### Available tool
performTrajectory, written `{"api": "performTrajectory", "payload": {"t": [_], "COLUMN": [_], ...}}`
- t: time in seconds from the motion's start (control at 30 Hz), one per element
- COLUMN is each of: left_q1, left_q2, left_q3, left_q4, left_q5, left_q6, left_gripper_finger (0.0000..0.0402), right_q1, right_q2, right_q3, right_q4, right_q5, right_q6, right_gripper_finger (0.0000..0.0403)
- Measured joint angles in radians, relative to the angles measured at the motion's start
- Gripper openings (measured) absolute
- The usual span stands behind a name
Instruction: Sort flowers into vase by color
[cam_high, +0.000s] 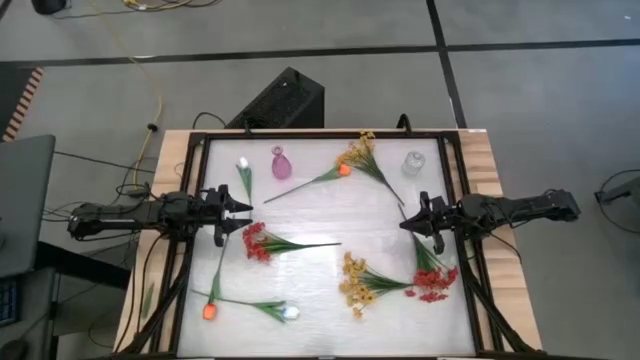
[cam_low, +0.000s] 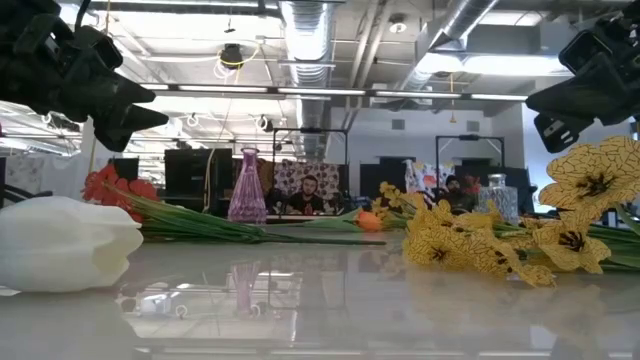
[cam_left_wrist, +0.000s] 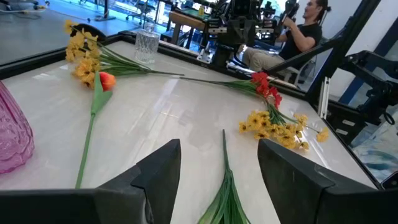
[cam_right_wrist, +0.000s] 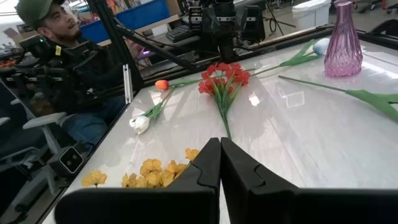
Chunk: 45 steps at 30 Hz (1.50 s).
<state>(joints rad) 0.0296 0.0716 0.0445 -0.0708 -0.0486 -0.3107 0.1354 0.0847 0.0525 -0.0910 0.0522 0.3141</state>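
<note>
Flowers lie flat on the white table. A red spray is just in front of my left gripper, which is open and hovers at the left side; its stem shows between the fingers, untouched. An orange tulip and a yellow spray lie far centre, with a white tulip far left. A second yellow spray and red spray lie near right, below my shut right gripper. Another orange tulip and white tulip lie at the near edge.
A pink glass vase stands upright at the far left-centre and a clear glass vase at the far right. A dark frame edges the table. People sit beyond the table. Open tabletop lies in the middle between the grippers.
</note>
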Motion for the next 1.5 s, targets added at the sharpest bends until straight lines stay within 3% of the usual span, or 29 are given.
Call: {"api": "performTrajectory", "payload": {"t": [1.37,1.5], "left_q1": [0.000,0.000], "left_q2": [0.000,0.000], "left_q3": [0.000,-0.001], "left_q4": [0.001,0.064], "left_q5": [0.000,-0.055], "left_q6": [0.000,0.014], "left_gripper_finger": [0.0203,0.0203], "right_q1": [0.000,0.000], "right_q2": [0.000,0.000], "right_q3": [0.000,0.000], "right_q4": [0.000,0.000], "right_q5": [0.000,0.000], "right_q6": [0.000,0.000], "right_gripper_finger": [0.0036,0.0036]}}
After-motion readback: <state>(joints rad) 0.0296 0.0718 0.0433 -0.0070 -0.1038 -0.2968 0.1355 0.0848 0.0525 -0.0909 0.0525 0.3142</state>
